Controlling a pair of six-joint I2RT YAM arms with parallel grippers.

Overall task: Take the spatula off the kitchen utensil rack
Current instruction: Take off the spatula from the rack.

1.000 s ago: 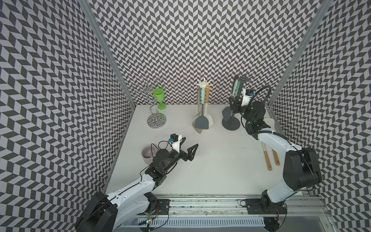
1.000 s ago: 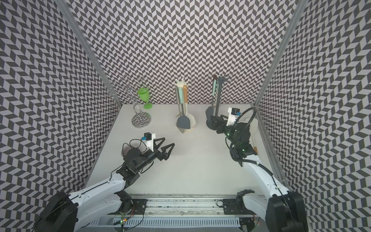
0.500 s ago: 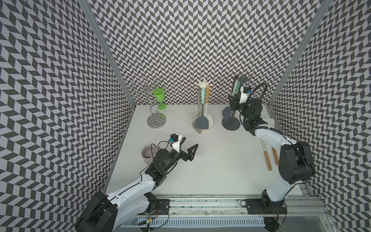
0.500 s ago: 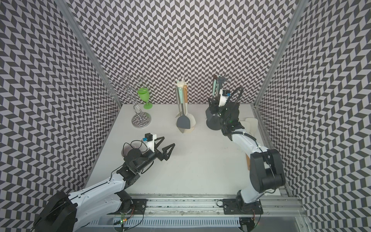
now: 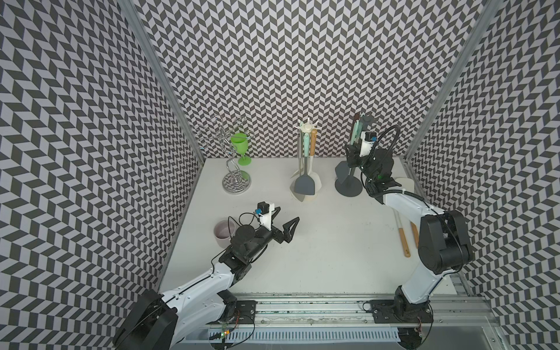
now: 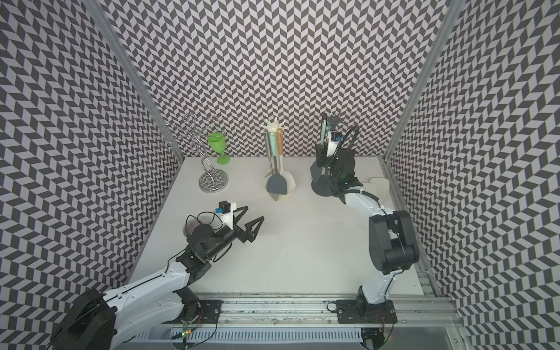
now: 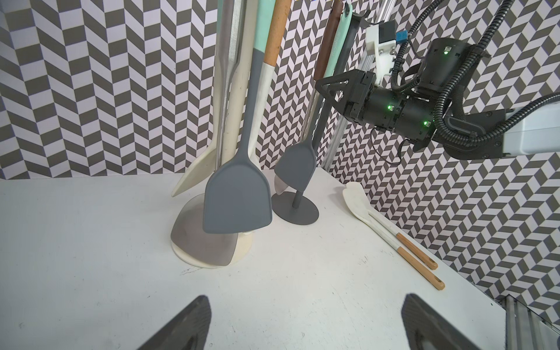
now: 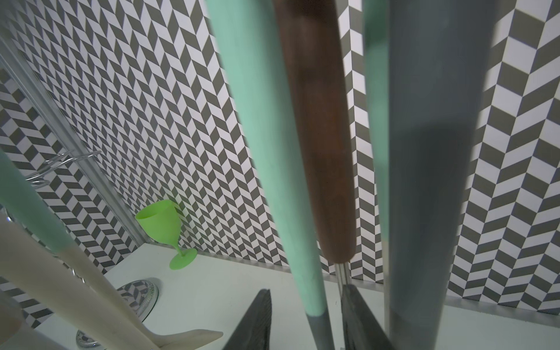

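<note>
The spatula (image 5: 342, 171) has a mint-green handle (image 8: 272, 151) and a grey blade (image 7: 295, 163). It hangs on the dark grey kitchen utensil rack (image 5: 348, 188) at the back right, next to a brown-handled tool (image 8: 315, 136). My right gripper (image 8: 306, 289) straddles the lower end of the mint handle, with narrow gaps still showing on both sides of it. Both top views show that gripper (image 6: 319, 153) up against the rack pole. My left gripper (image 5: 288, 213) hovers wide open over the table's middle left, holding nothing.
A cream rack (image 5: 306, 181) with several utensils stands at the back centre. At the back left are a wire stand (image 5: 236, 181) and a green goblet (image 5: 241, 145). A pale cup (image 5: 224, 233) sits by my left arm. Two wood-handled spatulas (image 5: 403, 239) lie at the right.
My right gripper has moved back to the dark rack, and its jaws have narrowed around the mint handle. The left arm has stayed still.
</note>
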